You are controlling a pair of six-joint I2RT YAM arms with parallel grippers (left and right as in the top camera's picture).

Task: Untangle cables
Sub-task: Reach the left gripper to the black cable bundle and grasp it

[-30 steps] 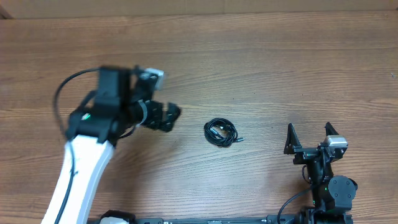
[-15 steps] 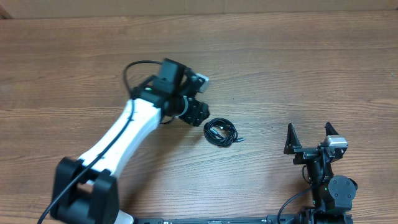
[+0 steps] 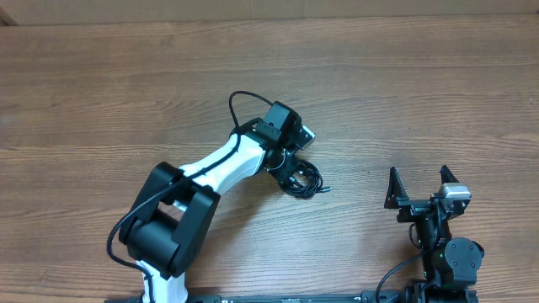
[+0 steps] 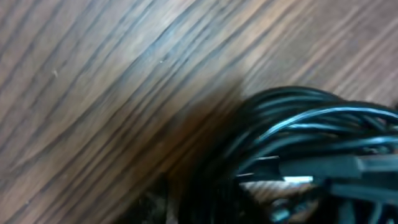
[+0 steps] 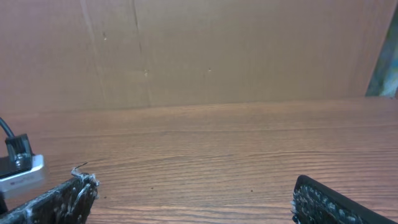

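**Overhead view.** I see the cables (image 3: 306, 180), thin black cords wound together in one small coil, lying on the wooden table (image 3: 404, 93) near its middle. A short plug end (image 3: 325, 189) sticks out toward the right. My left gripper (image 3: 289, 168) is down over the coil's left edge. Its jaws are closing and nearly shut, but I cannot tell whether any strand is caught between them. My right gripper (image 3: 418, 187) rests well apart from the coil, near the table's front right, jaws spread wide and holding nothing.

**Left wrist view.** The coil fills the lower right at close range, blurred, with a flat connector (image 4: 292, 177) among the strands.
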